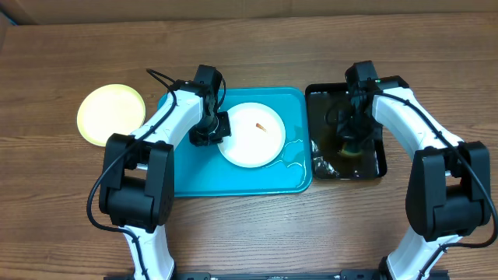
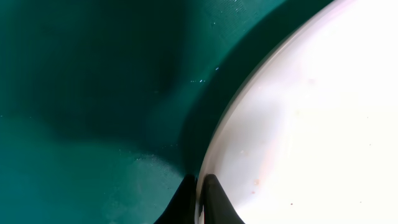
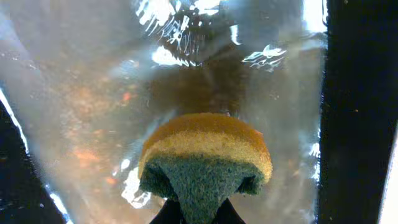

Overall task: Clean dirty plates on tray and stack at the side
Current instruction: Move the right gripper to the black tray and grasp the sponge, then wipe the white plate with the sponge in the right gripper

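From the overhead view I see the tray in the middle of the table, with a white plate lying flat on its right half. An orange smear sits a little above the plate's centre. My left gripper is down at the plate's left rim. On the left wrist view its jaws are pinched narrow on that rim, one finger on either side of the edge, with the tray floor dark beneath. The yellow-green plate lies on the bare table to the left of the tray, apart from it. Just beside the tray on the right is the black tray, its floor wet and glinting. My right gripper is lowered over it, jaws closed tight on a sponge. The sponge is yellow with a green scouring face, and it bulges out above the fingertips where it is squeezed. I cannot tell whether the sponge touches the wet floor. I can find only these two plates.
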Available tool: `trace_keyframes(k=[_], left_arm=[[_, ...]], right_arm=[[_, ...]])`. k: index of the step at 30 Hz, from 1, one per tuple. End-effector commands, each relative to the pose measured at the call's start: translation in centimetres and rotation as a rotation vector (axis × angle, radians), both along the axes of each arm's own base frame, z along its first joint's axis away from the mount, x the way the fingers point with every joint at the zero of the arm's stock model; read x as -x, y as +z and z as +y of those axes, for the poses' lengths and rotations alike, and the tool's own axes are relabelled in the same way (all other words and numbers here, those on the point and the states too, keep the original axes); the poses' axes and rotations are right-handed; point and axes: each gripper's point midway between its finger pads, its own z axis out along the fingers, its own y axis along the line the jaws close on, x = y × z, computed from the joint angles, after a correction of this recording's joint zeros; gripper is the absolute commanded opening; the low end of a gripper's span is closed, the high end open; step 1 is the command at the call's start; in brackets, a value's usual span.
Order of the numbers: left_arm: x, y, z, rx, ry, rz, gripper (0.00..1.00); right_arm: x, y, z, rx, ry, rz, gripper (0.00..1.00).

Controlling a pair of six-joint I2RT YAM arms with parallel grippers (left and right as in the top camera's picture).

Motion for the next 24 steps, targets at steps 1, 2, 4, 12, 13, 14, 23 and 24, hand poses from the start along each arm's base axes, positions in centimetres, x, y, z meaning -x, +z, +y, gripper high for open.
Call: trace_keyframes(k=[1, 2, 4, 12, 13, 14, 23, 24], left_arm=[[0.0, 0.1, 0.0, -0.017, -0.012, -0.008, 0.04], [0.0, 0.1, 0.0, -0.017, -0.012, -0.009, 0.04], [0.0, 0.1, 0.0, -0.017, -0.012, -0.009, 0.04], [0.0, 0.1, 0.0, -0.017, -0.012, -0.009, 0.04], [0.0, 0.1, 0.0, -0.017, -0.012, -0.009, 0.04], [0.0, 0.1, 0.0, -0.017, -0.012, -0.009, 0.04], [-0.2, 0.1, -0.1, -0.015, -0.02, -0.017, 0.04], [-0.3, 0.1, -0.1, -0.014, -0.026, -0.021, 0.04]], right_arm=[[-1.0, 1.9, 0.5, -0.031, 0.011, -0.059, 0.04], [-1.3, 1.9, 0.5, -0.033, 0.005, -0.07, 0.04], [-1.7, 1.9, 0.6, -0.034, 0.014, -0.087, 0.04], [-1.5, 1.9, 0.6, -0.029, 0.055, -0.078, 0.04], [-1.5, 1.9, 0.6, -0.029, 0.055, -0.078, 0.04], [-1.6, 2.1, 0.6, -0.03, 0.055, -0.081, 0.04], [-2.9, 9.3, 6.8, -0.326, 0.224, -0.119, 0.04], [-3.0, 9.7, 7.5, -0.338, 0.243, -0.13, 0.04]])
